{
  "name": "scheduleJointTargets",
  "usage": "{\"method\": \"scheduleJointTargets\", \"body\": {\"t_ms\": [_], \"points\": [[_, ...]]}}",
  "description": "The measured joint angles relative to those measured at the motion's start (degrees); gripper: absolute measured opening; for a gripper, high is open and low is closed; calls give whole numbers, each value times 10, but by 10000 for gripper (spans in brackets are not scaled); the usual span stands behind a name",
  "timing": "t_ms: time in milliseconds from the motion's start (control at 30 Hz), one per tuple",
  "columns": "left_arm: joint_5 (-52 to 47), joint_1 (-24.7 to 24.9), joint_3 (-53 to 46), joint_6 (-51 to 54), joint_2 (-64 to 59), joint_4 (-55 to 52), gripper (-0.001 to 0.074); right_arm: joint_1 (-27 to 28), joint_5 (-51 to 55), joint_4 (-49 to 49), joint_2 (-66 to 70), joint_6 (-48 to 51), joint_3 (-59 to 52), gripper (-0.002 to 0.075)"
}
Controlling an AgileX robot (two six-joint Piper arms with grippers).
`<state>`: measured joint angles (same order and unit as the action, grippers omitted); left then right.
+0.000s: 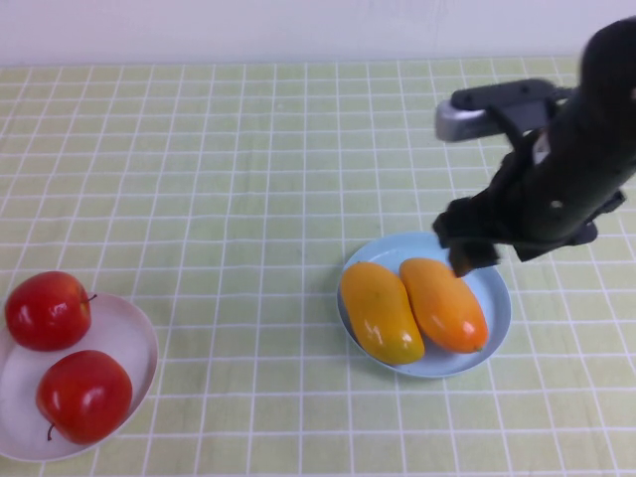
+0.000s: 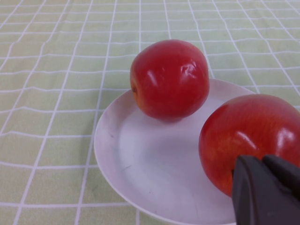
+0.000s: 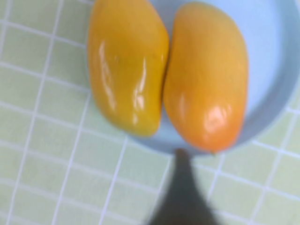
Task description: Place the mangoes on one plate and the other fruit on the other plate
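Two mangoes lie side by side on the light blue plate (image 1: pixel 497 294): the yellower one (image 1: pixel 380 311) (image 3: pixel 126 65) on the left and the more orange one (image 1: pixel 443 303) (image 3: pixel 206 75) on the right. My right gripper (image 1: pixel 463 260) (image 3: pixel 180 187) hovers over the plate's far rim, just beyond the orange mango's end, wide open and holding nothing. Two red apples (image 1: pixel 47 310) (image 1: pixel 84 395) rest on the white plate (image 1: pixel 139 338) at the near left. In the left wrist view my left gripper (image 2: pixel 262 185) is shut and empty, close beside the nearer apple (image 2: pixel 248 136); the other apple (image 2: pixel 169 77) sits further along the white plate (image 2: pixel 140 159).
A green checked cloth (image 1: pixel 248 179) covers the table. The right arm's dark body (image 1: pixel 576 149) rises over the right side. The left arm does not show in the high view.
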<state>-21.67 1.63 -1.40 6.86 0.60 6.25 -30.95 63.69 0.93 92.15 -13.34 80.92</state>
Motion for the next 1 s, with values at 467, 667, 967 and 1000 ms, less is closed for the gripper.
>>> {"method": "scheduleJointTargets", "body": {"t_ms": [467, 667, 967, 1000], "points": [[0, 0, 0, 0, 0, 0, -2, 0, 67, 4, -223, 43, -135, -10], [0, 0, 0, 0, 0, 0, -2, 0, 60, 30, -338, 55, -209, -14], [0, 0, 0, 0, 0, 0, -2, 0, 35, 11, -432, 80, -294, -15], [0, 0, 0, 0, 0, 0, -2, 0, 16, 6, -440, 78, -308, -15]]}}
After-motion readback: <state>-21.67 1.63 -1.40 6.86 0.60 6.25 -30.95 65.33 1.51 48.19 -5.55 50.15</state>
